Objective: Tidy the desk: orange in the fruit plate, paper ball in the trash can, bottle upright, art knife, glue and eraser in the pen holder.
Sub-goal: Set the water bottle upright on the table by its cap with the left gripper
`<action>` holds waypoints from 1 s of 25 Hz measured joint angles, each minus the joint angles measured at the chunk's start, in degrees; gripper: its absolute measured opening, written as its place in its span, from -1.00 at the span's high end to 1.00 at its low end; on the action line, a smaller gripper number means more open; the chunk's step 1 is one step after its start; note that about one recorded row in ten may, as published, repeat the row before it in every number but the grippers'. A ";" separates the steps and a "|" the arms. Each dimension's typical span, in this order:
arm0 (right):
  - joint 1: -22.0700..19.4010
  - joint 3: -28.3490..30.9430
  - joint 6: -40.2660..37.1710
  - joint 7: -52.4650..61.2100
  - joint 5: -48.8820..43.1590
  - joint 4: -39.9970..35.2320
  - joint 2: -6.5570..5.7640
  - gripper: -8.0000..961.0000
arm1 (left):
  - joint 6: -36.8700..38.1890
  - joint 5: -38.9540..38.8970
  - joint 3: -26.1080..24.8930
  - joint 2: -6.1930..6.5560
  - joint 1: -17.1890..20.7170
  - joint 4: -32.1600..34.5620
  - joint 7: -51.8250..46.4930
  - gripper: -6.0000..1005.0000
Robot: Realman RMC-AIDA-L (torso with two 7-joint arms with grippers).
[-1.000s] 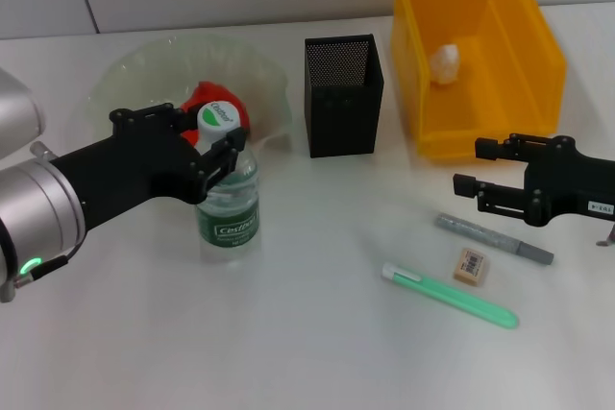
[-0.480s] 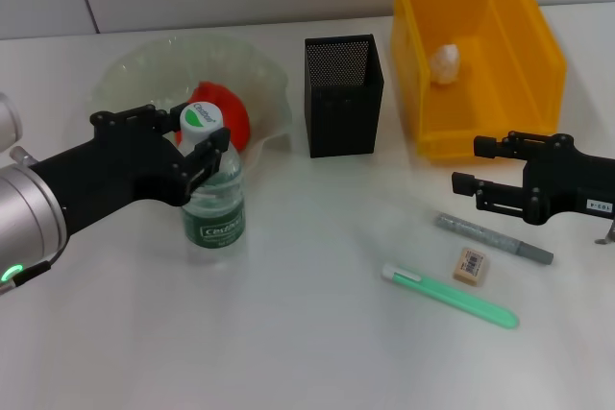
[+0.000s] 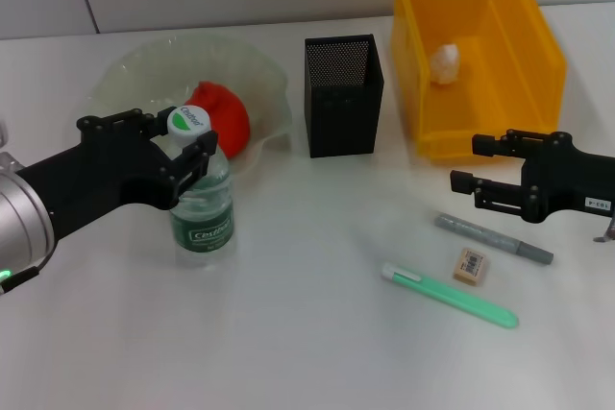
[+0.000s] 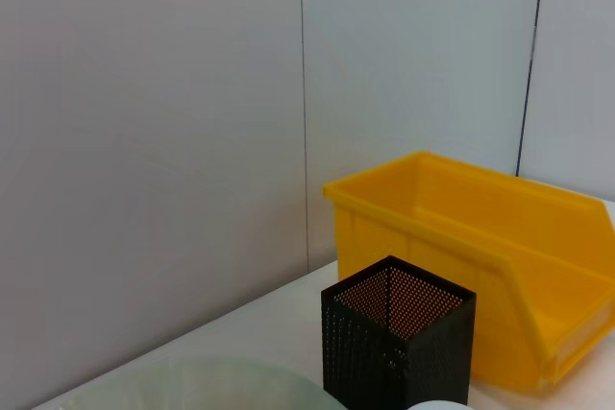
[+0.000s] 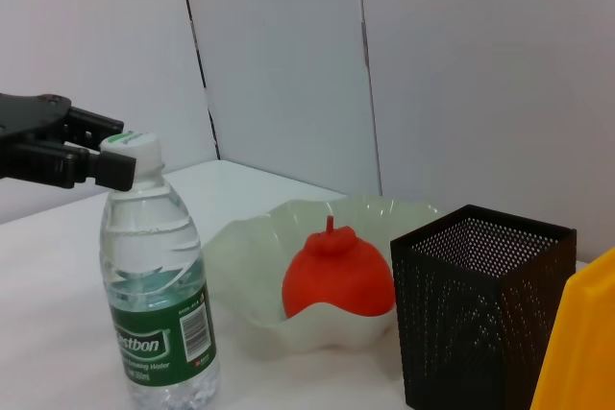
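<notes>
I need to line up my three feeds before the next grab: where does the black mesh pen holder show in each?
Head view: pen holder upper centre, between the fruit plate and the yellow trash can.
Left wrist view: lower centre, in front of the trash can.
Right wrist view: lower right, beside the orange.
Shared landmark: the trash can.

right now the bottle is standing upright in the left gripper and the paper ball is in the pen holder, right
Not quite. The paper ball is in the trash can, not the pen holder; the head view shows it. The bottle does stand upright in the left gripper.
</notes>
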 joint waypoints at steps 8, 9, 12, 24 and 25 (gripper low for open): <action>0.28 0.00 0.00 0.04 0.00 0.16 0.07 -0.17 | -0.05 0.03 -1.32 0.01 0.22 -0.01 0.15 -0.09; 0.28 0.00 0.00 0.04 0.00 0.16 0.07 -0.16 | -0.11 0.03 -1.39 0.01 0.24 -0.02 0.35 -0.09; 0.39 0.00 0.00 0.19 0.00 0.17 0.08 -0.16 | -0.38 0.02 -1.44 -0.03 0.29 -0.16 0.83 -0.10; 0.92 0.00 0.04 0.23 0.00 0.39 0.08 -0.16 | -0.79 -0.33 -3.15 -0.29 -0.92 -2.64 0.52 -0.13; 1.00 0.00 0.05 0.22 0.00 0.49 0.08 -0.16 | -0.79 -0.33 -3.15 -0.29 -0.92 -2.64 0.52 -0.14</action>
